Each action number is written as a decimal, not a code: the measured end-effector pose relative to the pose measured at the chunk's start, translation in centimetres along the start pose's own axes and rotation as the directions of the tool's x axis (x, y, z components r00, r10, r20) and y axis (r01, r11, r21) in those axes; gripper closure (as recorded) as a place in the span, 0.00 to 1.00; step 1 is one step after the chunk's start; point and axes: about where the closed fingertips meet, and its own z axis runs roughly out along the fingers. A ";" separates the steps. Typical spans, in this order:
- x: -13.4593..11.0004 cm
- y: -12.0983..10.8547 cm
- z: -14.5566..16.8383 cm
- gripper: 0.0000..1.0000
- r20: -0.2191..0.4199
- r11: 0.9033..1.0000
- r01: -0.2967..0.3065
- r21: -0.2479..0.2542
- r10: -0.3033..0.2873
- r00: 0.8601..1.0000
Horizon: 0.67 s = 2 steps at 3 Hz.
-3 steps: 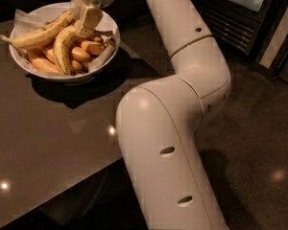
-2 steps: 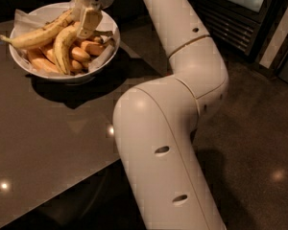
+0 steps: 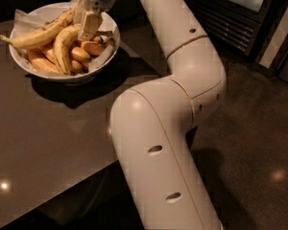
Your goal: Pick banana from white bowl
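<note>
The white bowl (image 3: 19,63) lined with crinkled paper sits on the dark table at the top left. The banana (image 3: 61,49), strongly curved and yellow, lies in it with its upper end pointing to the right. My gripper (image 3: 86,25) reaches down into the bowl from above and is right at that upper end, touching or almost touching it. A longer, straighter banana (image 3: 36,35) lies across the bowl's back, and short orange bananas (image 3: 81,51) lie underneath. The banana rests in the bowl and is not lifted.
The dark glossy table (image 3: 48,143) runs to an edge at the lower right. My white arm (image 3: 168,128) bends over that edge and fills the middle of the view. A dark cabinet with slats (image 3: 230,18) stands at the back right, with speckled floor (image 3: 259,152) below it.
The gripper has stayed at the banana's upper end in the bowl. The arm's elbow and lower segment have shifted slightly to the left. The bananas have not visibly moved.
</note>
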 end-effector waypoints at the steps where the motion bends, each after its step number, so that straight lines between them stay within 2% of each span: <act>1: 0.3 0.1 0.4 0.51 -0.003 1.000 -0.004 -0.009 0.004 1.000; 2: 0.5 0.1 0.8 0.70 -0.005 1.000 -0.002 -0.017 0.001 1.000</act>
